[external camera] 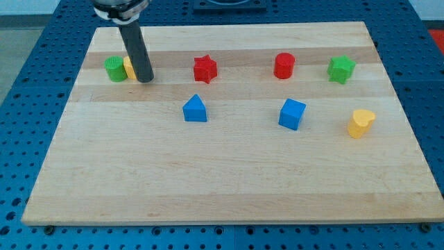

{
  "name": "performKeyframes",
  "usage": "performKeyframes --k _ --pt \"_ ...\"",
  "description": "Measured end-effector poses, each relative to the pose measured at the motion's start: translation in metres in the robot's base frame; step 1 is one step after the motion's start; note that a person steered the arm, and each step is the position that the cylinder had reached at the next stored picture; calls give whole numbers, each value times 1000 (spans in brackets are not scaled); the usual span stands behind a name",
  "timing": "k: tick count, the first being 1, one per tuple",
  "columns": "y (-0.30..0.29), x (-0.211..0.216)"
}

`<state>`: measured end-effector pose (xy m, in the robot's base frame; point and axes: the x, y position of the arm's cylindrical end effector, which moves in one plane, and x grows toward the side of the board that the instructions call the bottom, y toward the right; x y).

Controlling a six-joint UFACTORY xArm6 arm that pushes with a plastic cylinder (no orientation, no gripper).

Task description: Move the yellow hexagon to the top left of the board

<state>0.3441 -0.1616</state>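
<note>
Fingers are lacking on this arm: my tip (145, 79) presses the right side of the yellow hexagon (128, 67), far left on the wooden bench (229, 180). Touching the hexagon's left is a green cylinder (114, 69); a red star (205, 69) sits well right.
</note>
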Motion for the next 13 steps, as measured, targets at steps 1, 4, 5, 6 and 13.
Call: performKeyframes --k 1,4,5,6,13 --pt "10 15" --pt "-25 -54" --pt "-34 -79" --pt "-29 -73" --pt "-134 -87"
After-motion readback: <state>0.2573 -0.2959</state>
